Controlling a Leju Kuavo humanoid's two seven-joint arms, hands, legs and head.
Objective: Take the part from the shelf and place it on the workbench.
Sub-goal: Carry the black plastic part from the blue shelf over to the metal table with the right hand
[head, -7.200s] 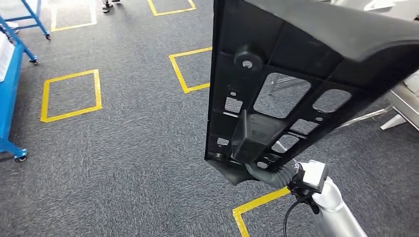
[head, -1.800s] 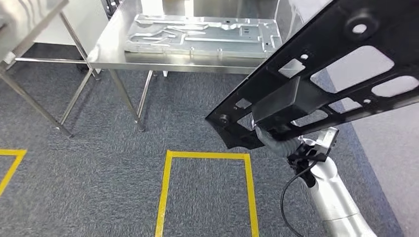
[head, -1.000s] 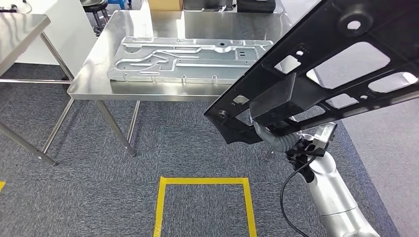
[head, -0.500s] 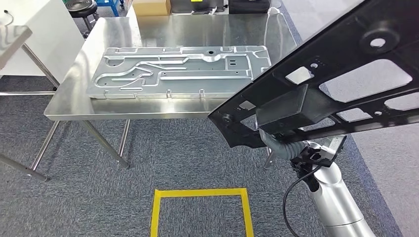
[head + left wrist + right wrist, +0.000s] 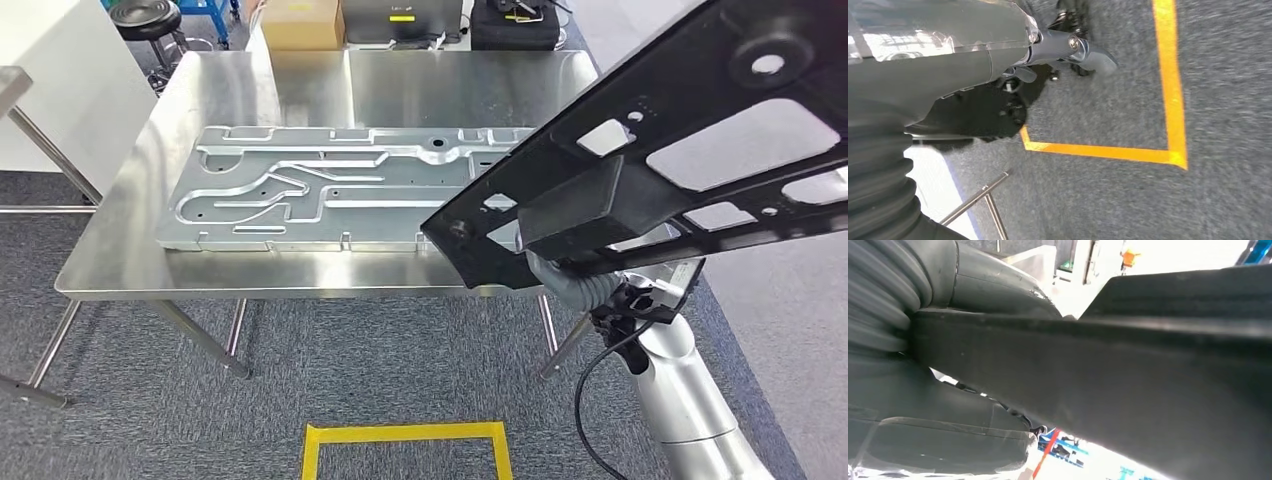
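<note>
A grey speckled carpet floor (image 5: pixel 150 420) runs under a shiny stainless-steel surface (image 5: pixel 110 265) on slanted metal legs (image 5: pixel 195 338). A yellow tape rectangle (image 5: pixel 405 434) marks the carpet in front of it. A large embossed silver metal plate (image 5: pixel 320 190) lies flat on the steel top. Behind its far edge stand a brown cardboard box (image 5: pixel 302 22), a black round stool (image 5: pixel 140 17) and dark cases (image 5: pixel 518 22). A white panel (image 5: pixel 45 90) stands at the left.

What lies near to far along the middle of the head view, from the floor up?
Yellow tape square → grey carpet → workbench near edge → stamped metal panel → bare tabletop → cardboard box.
</note>
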